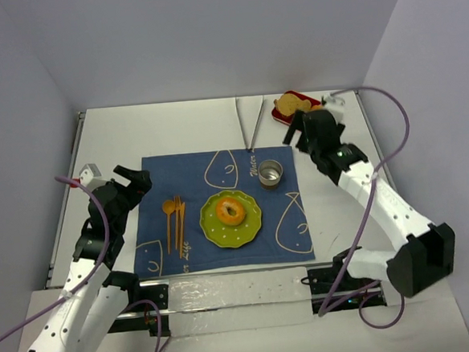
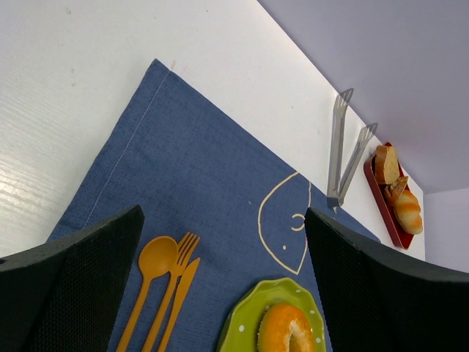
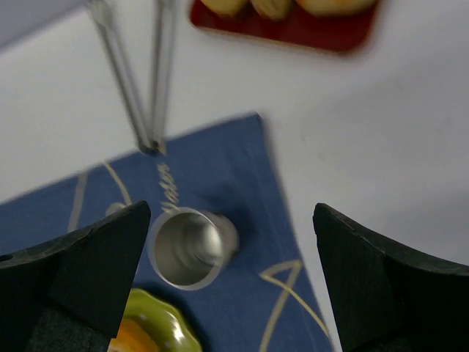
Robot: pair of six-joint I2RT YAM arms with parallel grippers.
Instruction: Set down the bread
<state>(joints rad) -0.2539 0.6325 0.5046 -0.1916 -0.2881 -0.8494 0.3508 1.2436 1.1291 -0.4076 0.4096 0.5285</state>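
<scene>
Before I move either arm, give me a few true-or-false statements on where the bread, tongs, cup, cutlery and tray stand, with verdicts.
1. The bread lies on the green plate. True.
2. The right gripper has its fingers shut on the tongs. False: its fingers are open and empty, and the tongs lie on the table at the mat's far edge.
3. The metal cup stands on the blue placemat. True.
4. In the top view the orange cutlery lies right of the plate. False: it lies left of it.
5. The red tray is empty. False: it holds pieces of bread.
</scene>
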